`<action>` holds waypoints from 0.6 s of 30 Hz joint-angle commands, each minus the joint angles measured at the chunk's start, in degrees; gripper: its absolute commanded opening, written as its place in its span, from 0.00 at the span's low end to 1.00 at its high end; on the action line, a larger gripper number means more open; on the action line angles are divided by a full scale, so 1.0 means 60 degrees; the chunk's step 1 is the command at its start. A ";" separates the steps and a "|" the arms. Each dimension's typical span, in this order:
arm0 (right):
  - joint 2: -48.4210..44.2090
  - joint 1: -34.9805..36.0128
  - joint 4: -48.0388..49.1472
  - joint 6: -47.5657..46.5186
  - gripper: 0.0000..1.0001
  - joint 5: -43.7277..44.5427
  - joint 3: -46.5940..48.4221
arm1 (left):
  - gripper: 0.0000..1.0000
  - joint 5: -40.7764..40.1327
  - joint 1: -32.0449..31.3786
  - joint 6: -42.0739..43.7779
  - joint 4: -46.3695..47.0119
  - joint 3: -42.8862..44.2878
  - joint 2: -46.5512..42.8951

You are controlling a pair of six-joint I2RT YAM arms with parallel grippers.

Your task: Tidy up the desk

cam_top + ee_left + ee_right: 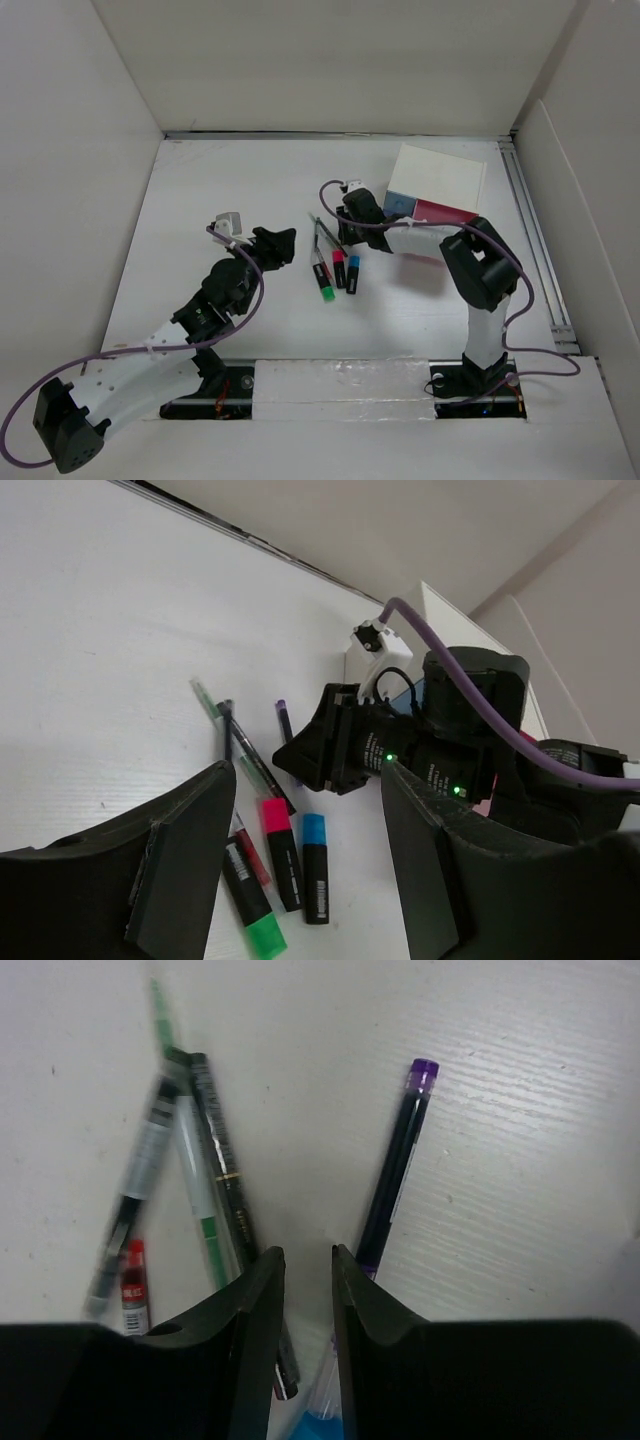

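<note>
Matte white laminate makes up the desk (pixel 230 190), which fills the top view between white panels. It is rigid and fixed, nothing to lift, so I judge that organising it means moving the small things lying on it. Its faintly ribbed surface may let round barrels roll.

Just right of its centre lies a stationery cluster. A green highlighter (pixel 255 905), a pink highlighter (pixel 282 855) and a blue highlighter (pixel 316 870) lie side by side. Slim pens fan out at their 12 o'clock: a purple-capped pen (pixel 398 1165), a black pen (pixel 222 1160), a clear green pen (pixel 200 1200) and a red-labelled pen (pixel 132 1278).

All look light, stiff and smooth, so the best hold is probably across the mid-barrel, one at a time. Several pens cross, and lifting one may drag its neighbours.

The highlighter barrels carry white print and the red label has white letters. Both are too small or blurred to read.

At the cluster's 1 o'clock stands a white drawer box (pixel 445 175) with blue and pink fronts. The right gripper (pixel 302 1255) hovers over the pens, its fingers nearly together with a slim empty gap. The left gripper (pixel 287 243) sits at the cluster's 9 o'clock, fingers wide apart and empty.
</note>
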 commanded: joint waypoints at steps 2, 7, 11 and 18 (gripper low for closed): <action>0.0213 0.0053 0.0477 0.0241 0.29 -0.0426 0.0472 | 0.56 0.0153 0.0038 0.0064 0.0455 -0.0067 -0.0069; 0.0461 0.0053 0.0653 0.0475 0.27 -0.0734 0.0603 | 0.56 0.0182 0.0038 0.0078 0.0484 -0.0096 -0.0114; 0.0155 0.0140 0.0785 0.0520 0.27 -0.0475 0.0590 | 0.56 0.0138 0.0038 0.0078 0.0514 -0.0111 -0.0084; 0.0021 0.0463 0.0098 -0.0401 0.31 0.0833 0.1232 | 0.55 -0.0592 0.0038 0.0064 0.0163 -0.0053 -0.0143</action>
